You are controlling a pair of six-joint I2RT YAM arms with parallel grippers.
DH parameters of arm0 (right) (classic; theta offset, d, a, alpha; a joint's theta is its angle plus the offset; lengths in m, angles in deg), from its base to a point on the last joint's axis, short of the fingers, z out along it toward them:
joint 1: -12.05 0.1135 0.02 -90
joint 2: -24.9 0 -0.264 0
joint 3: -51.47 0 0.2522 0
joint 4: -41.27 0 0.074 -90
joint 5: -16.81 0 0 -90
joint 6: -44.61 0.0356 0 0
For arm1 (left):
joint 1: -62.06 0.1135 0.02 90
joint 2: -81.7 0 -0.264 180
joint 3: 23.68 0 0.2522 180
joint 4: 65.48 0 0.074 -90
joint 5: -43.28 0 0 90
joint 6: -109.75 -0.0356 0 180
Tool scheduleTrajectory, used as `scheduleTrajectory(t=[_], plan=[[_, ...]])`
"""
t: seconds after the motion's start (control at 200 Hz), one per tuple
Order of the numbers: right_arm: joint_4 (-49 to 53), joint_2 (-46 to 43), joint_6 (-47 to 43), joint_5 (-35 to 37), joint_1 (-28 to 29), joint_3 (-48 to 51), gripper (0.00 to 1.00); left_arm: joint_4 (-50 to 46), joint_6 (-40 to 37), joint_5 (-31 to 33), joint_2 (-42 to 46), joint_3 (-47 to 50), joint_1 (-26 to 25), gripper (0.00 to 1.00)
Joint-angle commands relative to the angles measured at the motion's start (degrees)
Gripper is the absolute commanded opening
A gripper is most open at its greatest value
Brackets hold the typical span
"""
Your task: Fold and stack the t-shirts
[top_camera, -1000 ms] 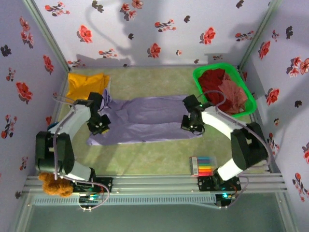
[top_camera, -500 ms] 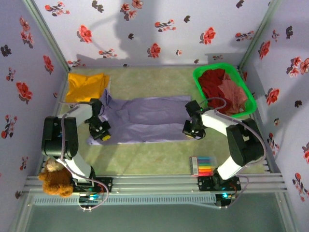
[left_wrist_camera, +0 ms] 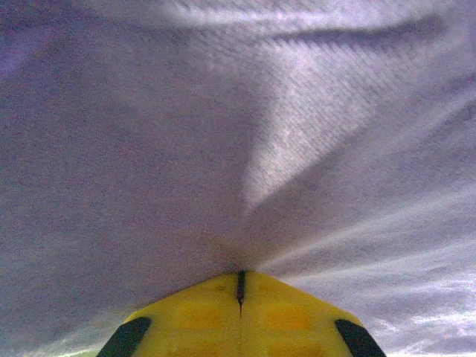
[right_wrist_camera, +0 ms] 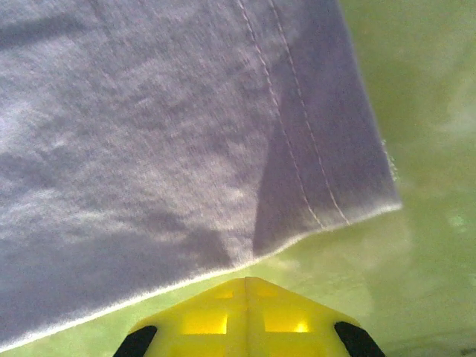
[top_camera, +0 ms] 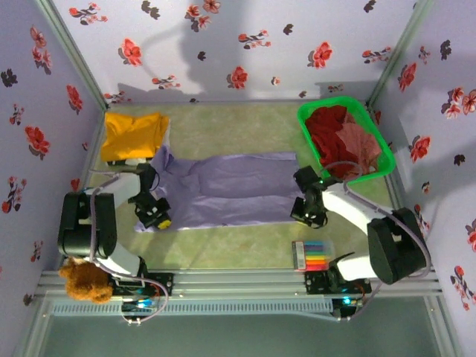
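The green tabletop [top_camera: 238,249] carries everything. Across its middle lies the lavender t-shirt [top_camera: 230,186], spread flat and long from left to right, its stitched hem at the right end. At the far right corner stands a green basket [top_camera: 303,119], holding a dark red t-shirt [top_camera: 327,126] and a salmon-pink t-shirt [top_camera: 361,149] bundled together. At the far left corner a mustard-yellow t-shirt [top_camera: 132,134] lies folded, just beyond the lavender one's left end. The left fingers [top_camera: 158,218] sit at the near left edge of the lavender t-shirt; the left wrist view shows them pressed tight together with its cloth gathered into the seam between them [left_wrist_camera: 223,305]. The right fingers [top_camera: 303,214] are at the near right corner, likewise pressed together, but empty, just off the cloth's near edge [right_wrist_camera: 230,301]. A pack of coloured markers [top_camera: 311,255] lies near the right arm's base
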Motion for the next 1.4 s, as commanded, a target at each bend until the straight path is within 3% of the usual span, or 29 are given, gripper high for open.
scheduleTrajectory(t=[0.0, 0.08, 0.255, 0.38, 0.595, 0.89, 1.105, 1.2, 1.295, 1.395], plan=[[3.7, -2.4, 0.9, 0.6, 0.6, -0.3, 0.02, -1.8, 4.3, -1.9, 3.5, 1.6, -0.7, 0.0], [4.8, -3.8, 0.2, 0.9, 0.8, -2.5, 0.08, -5.5, 4.1, -0.5, 5.5, -5.2, -0.7, 0.0], [8.0, -1.6, -2.5, 2.2, 0.8, -10.8, 0.21, -13.7, -0.6, 3.7, -0.6, -26.6, -0.5, 0.29], [6.1, 1.4, -3.5, 2.3, 0.4, -15.3, 0.25, -13.9, -2.9, 4.6, -8.1, -37.5, -0.3, 0.41], [6.5, 10.8, -8.1, 1.7, -1.4, -26.0, 0.28, -6.6, -0.6, 3.5, -15.3, -42.4, -0.4, 0.56], [8.1, 18.1, -10.7, 1.5, -3.1, -33.8, 0.28, -0.8, -1.5, 3.1, -23.9, -46.0, -0.8, 0.57], [8.0, 21.1, -10.7, 1.0, -3.3, -35.8, 0.28, -0.3, -3.9, 7.2, -27.8, -50.9, -1.0, 0.56], [8.0, 22.3, -10.7, 1.1, -3.3, -36.9, 0.28, -1.5, -4.3, 6.7, -30.5, -53.8, -1.2, 0.49], [7.4, 23.9, -10.7, 1.0, -3.7, -38.3, 0.28, -2.1, -4.8, 6.6, -32.1, -55.5, -1.5, 0.33], [5.3, 26.1, -10.9, 0.8, -4.6, -40.3, 0.29, -2.5, -5.3, 6.7, -32.9, -56.2, -1.7, 0.32]])
